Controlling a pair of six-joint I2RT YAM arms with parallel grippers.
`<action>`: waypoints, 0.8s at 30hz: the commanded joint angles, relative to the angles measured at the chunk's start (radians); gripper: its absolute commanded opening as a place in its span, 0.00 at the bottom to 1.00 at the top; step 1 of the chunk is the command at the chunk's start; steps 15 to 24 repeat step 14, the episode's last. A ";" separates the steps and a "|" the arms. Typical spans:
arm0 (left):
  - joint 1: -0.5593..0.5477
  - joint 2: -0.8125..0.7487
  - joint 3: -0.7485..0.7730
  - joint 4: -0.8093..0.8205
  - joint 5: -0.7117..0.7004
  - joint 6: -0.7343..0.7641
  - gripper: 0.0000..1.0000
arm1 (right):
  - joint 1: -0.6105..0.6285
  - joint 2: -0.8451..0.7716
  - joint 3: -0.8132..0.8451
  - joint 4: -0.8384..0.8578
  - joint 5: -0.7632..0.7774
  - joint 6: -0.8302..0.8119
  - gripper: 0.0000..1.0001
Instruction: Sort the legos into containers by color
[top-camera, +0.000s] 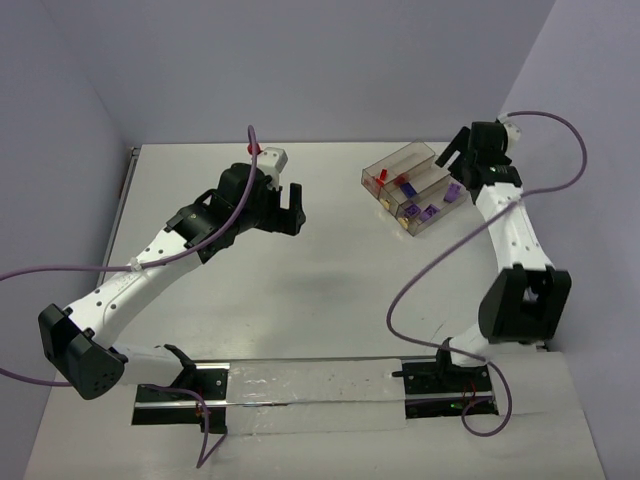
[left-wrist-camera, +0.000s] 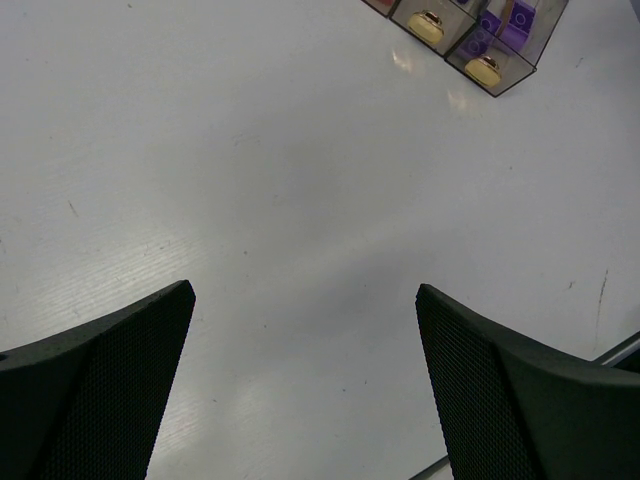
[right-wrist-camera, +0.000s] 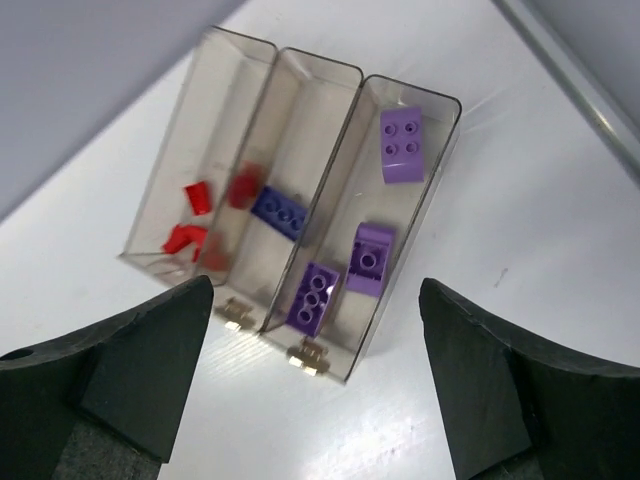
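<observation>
Three-compartment tray near right edge of table, right jaws spread above it, left jaws spread over bare mid-table.

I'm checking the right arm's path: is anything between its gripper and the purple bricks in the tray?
Nothing visible does. The right gripper hangs open above the tray, which has no lid, and the purple bricks lie uncovered in one end compartment.

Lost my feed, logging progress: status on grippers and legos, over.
Left gripper open, empty, over table. Right gripper open above tray. Red bricks one end compartment, blue brick middle, purple bricks other end. Nothing blocking tray.
</observation>
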 joint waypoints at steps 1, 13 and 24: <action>0.011 -0.025 0.043 0.036 -0.021 -0.020 0.99 | 0.026 -0.217 -0.127 0.005 -0.026 0.016 0.91; 0.037 -0.038 0.106 0.046 -0.014 -0.026 0.99 | 0.049 -0.597 -0.460 -0.123 0.020 0.061 0.92; 0.040 -0.039 0.107 0.047 -0.012 -0.028 0.99 | 0.049 -0.615 -0.481 -0.127 0.023 0.064 0.92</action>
